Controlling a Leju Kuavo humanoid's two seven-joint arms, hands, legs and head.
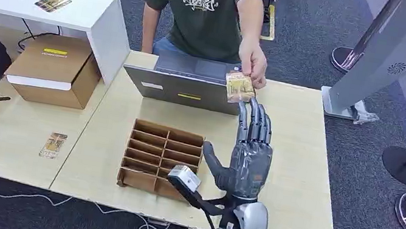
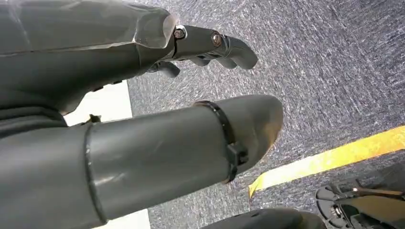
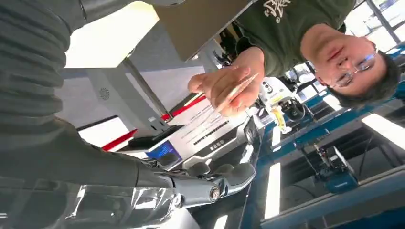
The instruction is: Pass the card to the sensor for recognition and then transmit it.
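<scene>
A person's hand (image 1: 253, 61) holds a small gold-patterned card (image 1: 239, 87) above the far edge of the wooden table (image 1: 300, 185). My right hand (image 1: 247, 152) stands upright just below it, fingers straight and thumb spread, holding nothing; its fingertips (image 1: 246, 108) come close under the card. In the right wrist view the card (image 3: 236, 93) is edge-on in the person's fingers, apart from my fingers (image 3: 210, 183). The grey laptop (image 1: 187, 84) stands behind the card. My left hand (image 2: 157, 143) hangs over the carpet, holding nothing.
A cardboard divider tray (image 1: 160, 157) sits left of my right hand. Another card (image 1: 53, 145) lies on the left table, beside a cardboard box (image 1: 54, 69). A white shelf (image 1: 94, 8) carries a card (image 1: 52, 1). Stanchion bases (image 1: 405, 165) and a grey kiosk (image 1: 375, 62) stand at the right.
</scene>
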